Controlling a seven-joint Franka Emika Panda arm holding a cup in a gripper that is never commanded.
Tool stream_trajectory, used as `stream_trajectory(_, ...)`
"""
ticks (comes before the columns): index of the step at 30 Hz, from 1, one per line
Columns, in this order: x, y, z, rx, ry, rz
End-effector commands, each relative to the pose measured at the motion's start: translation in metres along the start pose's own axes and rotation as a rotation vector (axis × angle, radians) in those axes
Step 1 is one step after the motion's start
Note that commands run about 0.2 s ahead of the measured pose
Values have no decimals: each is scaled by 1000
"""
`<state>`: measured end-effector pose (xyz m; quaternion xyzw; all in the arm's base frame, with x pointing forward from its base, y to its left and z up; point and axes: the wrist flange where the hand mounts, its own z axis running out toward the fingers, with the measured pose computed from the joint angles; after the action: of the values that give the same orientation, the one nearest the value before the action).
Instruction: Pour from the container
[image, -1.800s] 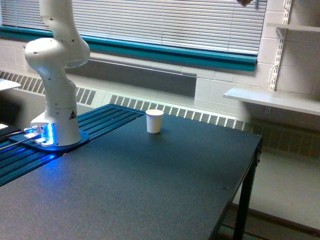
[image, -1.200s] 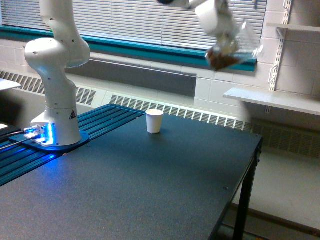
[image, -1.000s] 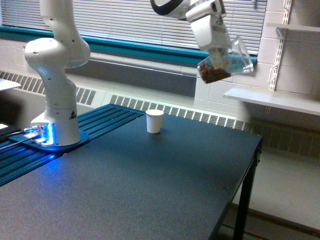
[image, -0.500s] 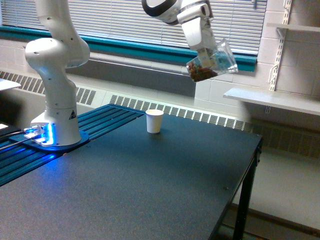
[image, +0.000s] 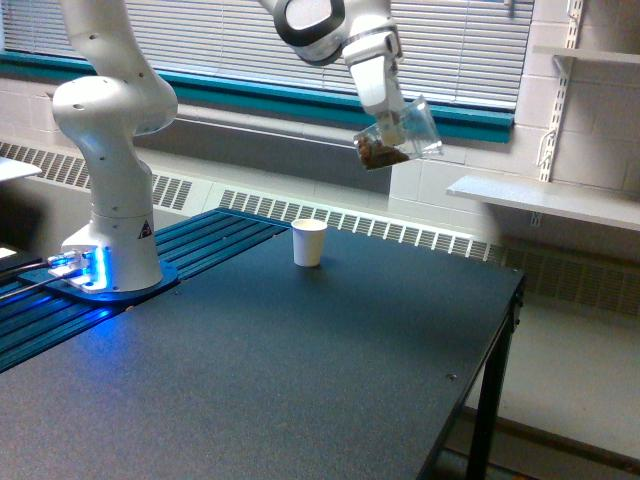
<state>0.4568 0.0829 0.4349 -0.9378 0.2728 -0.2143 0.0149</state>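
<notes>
**Arm swung the loaded bag in toward the white cup**

Nearest the camera, the dark table (image: 300, 380) lay bare of anything but the white paper cup (image: 309, 242), which stood upright toward its far edge and had not shifted over the preceding two seconds. Above and to the exterior view's right of that cup hung the gripper (image: 385, 118), its jaws closed around the clear plastic bag (image: 398, 140). The bag was held well clear of the table and tilted, base lower and toward the exterior view's left, mouth higher and toward the right, with the dark brown bits (image: 377, 154) pooled at the low end. In under two seconds the arm had entered from the upper right, descended and travelled leftward. Nothing had spilled. The transport seemed nearly complete, though the clear bag was not yet over the white one, and its mouth still faced away from it. Behind, the blinds (image: 220, 40) and radiator (image: 400, 228) lined the wall.
</notes>
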Motion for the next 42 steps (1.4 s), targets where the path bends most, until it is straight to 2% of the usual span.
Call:
stream_trajectory(1,-41,-17,-3,-2,-11,8)
stream_trajectory(14,-116,-40,-2,-23,-51,-44)
stream_trajectory(26,-181,-60,-8,-26,-75,-106)
stream_trajectory(35,-232,-66,-13,-33,-103,-147)
stream_trajectory(42,-264,-63,-17,-40,-117,-150)
